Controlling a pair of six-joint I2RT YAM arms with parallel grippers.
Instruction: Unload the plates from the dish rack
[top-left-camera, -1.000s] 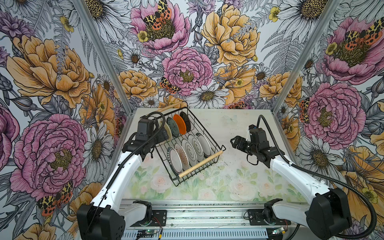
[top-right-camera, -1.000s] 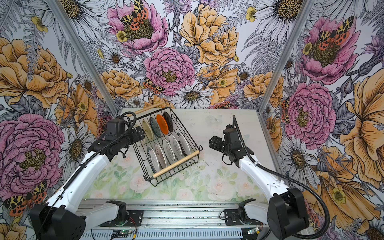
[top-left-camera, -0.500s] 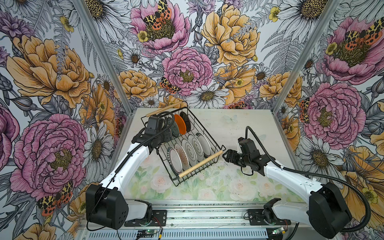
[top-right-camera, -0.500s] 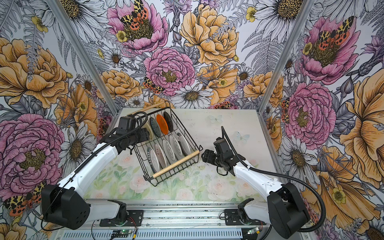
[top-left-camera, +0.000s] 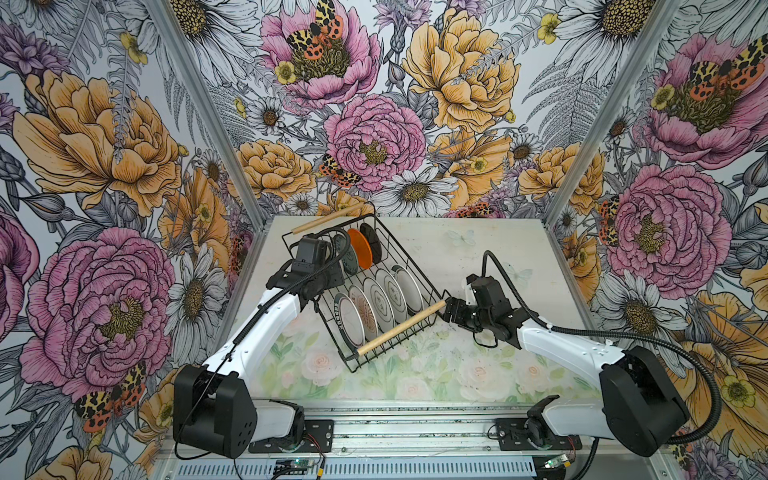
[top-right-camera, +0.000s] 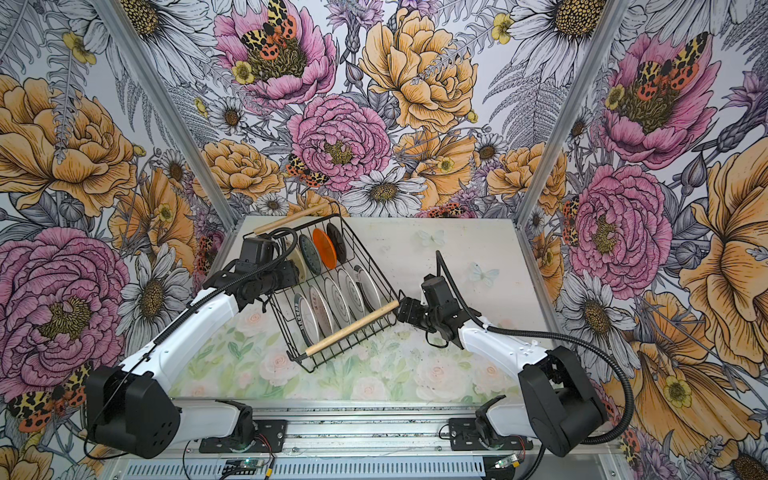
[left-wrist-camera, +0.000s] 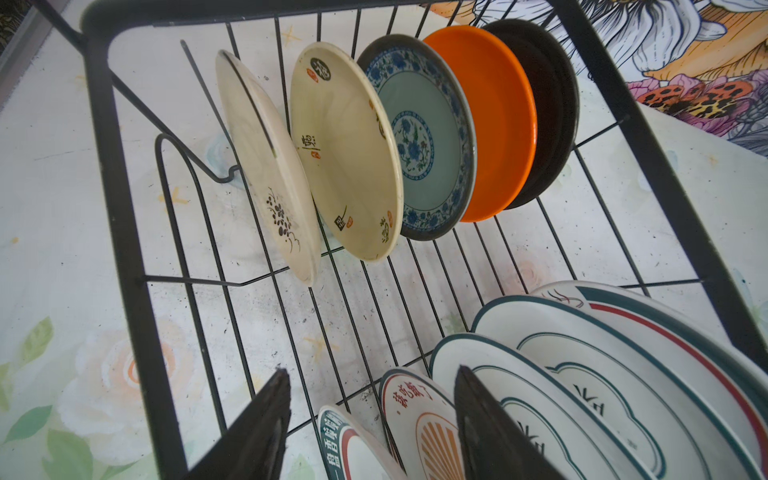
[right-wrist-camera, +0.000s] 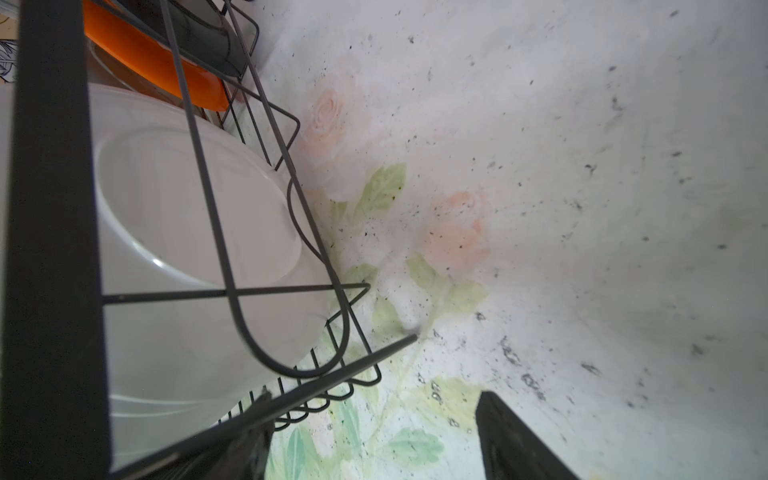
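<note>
Nearest you, the dish rack (left-wrist-camera: 120, 208) sits skewed on the floral table (top-left-camera: 478, 374), with its near wooden handle (top-left-camera: 401, 328) running slantwise. Your right gripper (right-wrist-camera: 374, 395) is at that handle's right end, outside the rack's corner. Its jaws stand apart with nothing between them. One finger is right by a corner wire; whether it touches, you cannot tell.

Just behind the handle stands the near row: five white plates (top-left-camera: 378, 301) with dark or red patterned rims, on edge and leaning one behind another. Your left gripper (left-wrist-camera: 372, 370) reaches in over the rack's left side, above that row's nearer end. Its jaws are apart too and clamp nothing; the rims of two plates show in the gap.

Farther back is the second row, also five on edge:
- a cream floral plate (left-wrist-camera: 270, 174)
- a cream lettered plate (left-wrist-camera: 345, 158)
- a teal patterned plate (left-wrist-camera: 424, 137)
- an orange plate (left-wrist-camera: 498, 116)
- a black plate (left-wrist-camera: 557, 104)

That makes ten plates, all inside the rack. Beyond them the far wooden handle (top-left-camera: 328, 217) lies along the back rim.
</note>
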